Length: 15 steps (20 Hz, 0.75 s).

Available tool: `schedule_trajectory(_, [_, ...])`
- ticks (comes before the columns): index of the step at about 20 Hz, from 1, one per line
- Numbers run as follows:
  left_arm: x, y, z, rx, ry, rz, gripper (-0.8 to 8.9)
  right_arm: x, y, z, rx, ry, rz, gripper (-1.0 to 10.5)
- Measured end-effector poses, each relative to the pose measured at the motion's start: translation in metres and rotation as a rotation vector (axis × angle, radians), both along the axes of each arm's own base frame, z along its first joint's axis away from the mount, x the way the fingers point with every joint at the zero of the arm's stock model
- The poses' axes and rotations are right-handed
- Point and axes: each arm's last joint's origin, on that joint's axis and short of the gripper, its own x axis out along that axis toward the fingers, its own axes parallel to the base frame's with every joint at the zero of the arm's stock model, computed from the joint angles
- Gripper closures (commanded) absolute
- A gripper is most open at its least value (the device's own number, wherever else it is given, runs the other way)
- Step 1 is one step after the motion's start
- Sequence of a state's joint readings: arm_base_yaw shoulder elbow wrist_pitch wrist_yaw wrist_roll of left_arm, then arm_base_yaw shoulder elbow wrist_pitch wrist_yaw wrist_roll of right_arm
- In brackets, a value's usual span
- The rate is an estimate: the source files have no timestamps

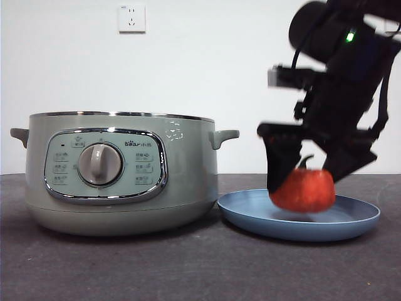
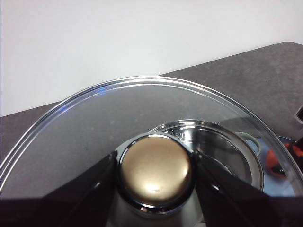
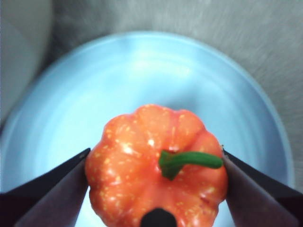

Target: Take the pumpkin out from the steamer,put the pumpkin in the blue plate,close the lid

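Note:
My right gripper is shut on the orange-red pumpkin and holds it just over the blue plate; whether it touches the plate I cannot tell. In the right wrist view the pumpkin with its green stem sits between the jaws above the plate. The sage-green steamer stands open at left, without its lid. My left gripper is shut on the knob of the glass lid and holds it up, with the open steamer seen through the glass. The left gripper is out of the front view.
A white wall socket is on the wall behind. The dark grey table runs in front of the steamer and plate. The steamer's right handle is close to the plate's left rim.

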<state>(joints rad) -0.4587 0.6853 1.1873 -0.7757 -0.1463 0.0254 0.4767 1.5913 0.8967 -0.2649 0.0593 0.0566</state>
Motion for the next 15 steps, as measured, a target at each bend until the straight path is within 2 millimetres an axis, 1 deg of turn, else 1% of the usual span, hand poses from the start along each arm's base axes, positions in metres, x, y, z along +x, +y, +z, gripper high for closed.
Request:
schedule_trajectory(1, [0.0, 0.0, 0.0, 0.0, 0.0, 0.0, 8.22, 0.002, 0.001, -0.007, -0.011, 0.02, 0.0, 8.7])
schedule_trajectory(4, [0.0, 0.0, 0.0, 0.0, 0.0, 0.0, 8.22, 0.005, 0.002, -0.009, -0.008, 0.011, 0.0, 5.7])
schedule_trajectory(6, [0.0, 0.0, 0.0, 0.0, 0.001, 0.0, 8.22, 0.005, 0.003, -0.008, -0.007, 0.01, 0.0, 4.6])
schedule_trajectory(7, [0.002, -0.001, -0.001, 0.004, 0.008, 0.0, 8.22, 0.005, 0.003, -0.008, -0.007, 0.01, 0.0, 4.4])
schedule_trajectory(9, [0.006, -0.003, -0.002, 0.01, 0.021, 0.0, 8.22, 0.005, 0.003, -0.009, -0.008, 0.011, 0.0, 4.4])
schedule_trajectory(13, [0.022, -0.012, -0.007, 0.023, 0.079, -0.043, 8.22, 0.003, 0.001, -0.01, -0.02, 0.038, 0.0, 4.4])
schedule_trajectory(15, [0.031, -0.017, -0.009, 0.028, 0.099, -0.058, 8.22, 0.0, 0.0, -0.006, -0.021, 0.046, -0.005, 4.4])
